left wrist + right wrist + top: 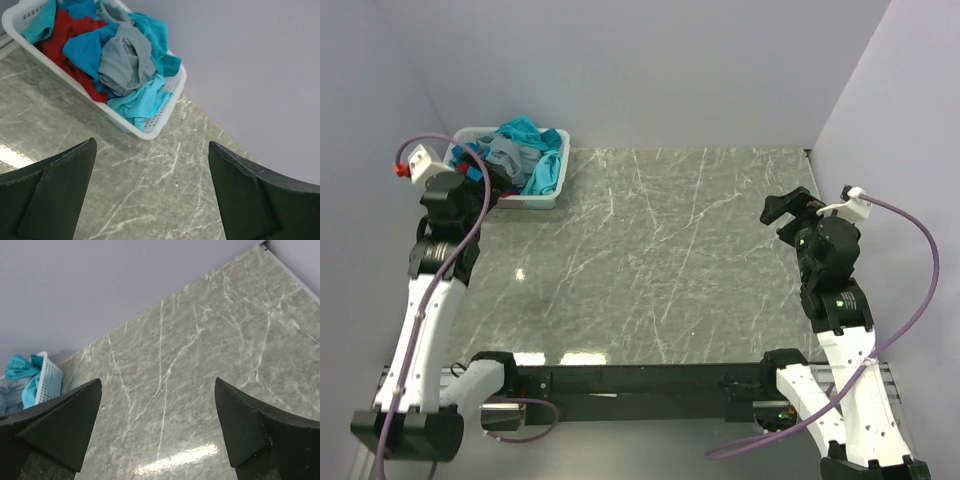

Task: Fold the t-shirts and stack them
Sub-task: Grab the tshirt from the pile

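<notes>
Left claw (152, 145): released, empty, poised near white basket (155, 127). Right claw (157, 381): released, empty, over desk (650, 260), well apart from white basket. T-shirts (120, 60): grey, teal, blue, red, all heaped crumpled inside white basket at far-left desk corner. Progress: apparently none; nothing folded, nothing stacked; every shirt left to pull out, fold, pile.

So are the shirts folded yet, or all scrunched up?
Scrunched up. The t-shirts lie in a crumpled heap inside the white basket, with grey, teal, blue and red ones tangled together. None is folded.
</notes>
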Controlling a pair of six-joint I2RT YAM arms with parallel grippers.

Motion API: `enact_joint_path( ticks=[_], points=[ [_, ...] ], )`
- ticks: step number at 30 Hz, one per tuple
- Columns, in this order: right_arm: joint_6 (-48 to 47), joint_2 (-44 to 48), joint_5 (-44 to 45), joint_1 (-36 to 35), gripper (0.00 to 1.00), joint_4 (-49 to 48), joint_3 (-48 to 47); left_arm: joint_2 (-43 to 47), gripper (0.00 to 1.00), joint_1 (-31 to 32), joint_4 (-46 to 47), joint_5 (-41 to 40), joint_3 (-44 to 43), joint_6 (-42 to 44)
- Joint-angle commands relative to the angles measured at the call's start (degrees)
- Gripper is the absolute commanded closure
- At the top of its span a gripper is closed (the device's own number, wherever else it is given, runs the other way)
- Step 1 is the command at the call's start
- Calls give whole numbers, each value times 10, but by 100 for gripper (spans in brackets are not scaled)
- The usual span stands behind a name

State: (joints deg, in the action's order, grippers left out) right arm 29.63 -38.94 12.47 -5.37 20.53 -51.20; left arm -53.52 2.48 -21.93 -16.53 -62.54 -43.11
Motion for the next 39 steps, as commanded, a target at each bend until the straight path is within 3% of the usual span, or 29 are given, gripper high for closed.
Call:
enact_joint_path(
  ticks=[1, 3, 5, 6, 9, 14, 18, 21, 22, 24, 25, 27, 28, 31, 34, 39],
  points=[
    [-28, 7, -38, 1, 0, -33, 2, -82, 0, -2, -15, -18, -56, -17],
    [-45, 4, -52, 2, 0, -44, 9, -127, 1, -7, -23, -39, -96, -15],
    [-87, 1, -76, 1, 0, -56, 22, -232, 1, -19, -45, -31, -159, -6],
    [-96, 1, -79, 2, 0, -55, 23, -232, 0, -23, -51, -25, -182, -6],
    [-80, -17, -60, 1, 0, -34, 15, -360, 1, -39, -80, -31, -272, 7],
    [-91, -35, -65, 1, 0, -18, 1, -496, 1, -56, -136, -27, -415, 26],
    [-91, -41, -63, 1, 2, -16, 2, -593, 1, -59, -155, -32, -469, 42],
    [-92, -35, -62, 1, 4, -23, 7, -634, 14, -61, -153, -2, -497, 48],
    [-93, -33, -61, 1, 5, -28, 9, -642, 27, -61, -162, 5, -505, 48],
    [-93, -26, -54, 1, 6, -31, 15, -647, 44, -61, -156, 13, -512, 51],
    [-92, -25, -50, 1, 6, -34, 16, -644, 62, -61, -143, 19, -509, 52],
    [-91, -19, -40, 1, 6, -36, 22, -632, 84, -61, -131, 31, -499, 62],
    [-91, -18, -39, 1, 7, -36, 23, -628, 90, -61, -130, 31, -499, 62],
    [-91, -17, -46, 1, 7, -36, 22, -607, 99, -61, -121, 30, -501, 73],
    [-91, -17, -46, 1, 7, -35, 22, -581, 99, -62, -101, 36, -498, 85],
    [-91, -11, -64, 1, 7, -42, 24, -521, 99, -61, -14, 120, -498, 118]
  ],
)
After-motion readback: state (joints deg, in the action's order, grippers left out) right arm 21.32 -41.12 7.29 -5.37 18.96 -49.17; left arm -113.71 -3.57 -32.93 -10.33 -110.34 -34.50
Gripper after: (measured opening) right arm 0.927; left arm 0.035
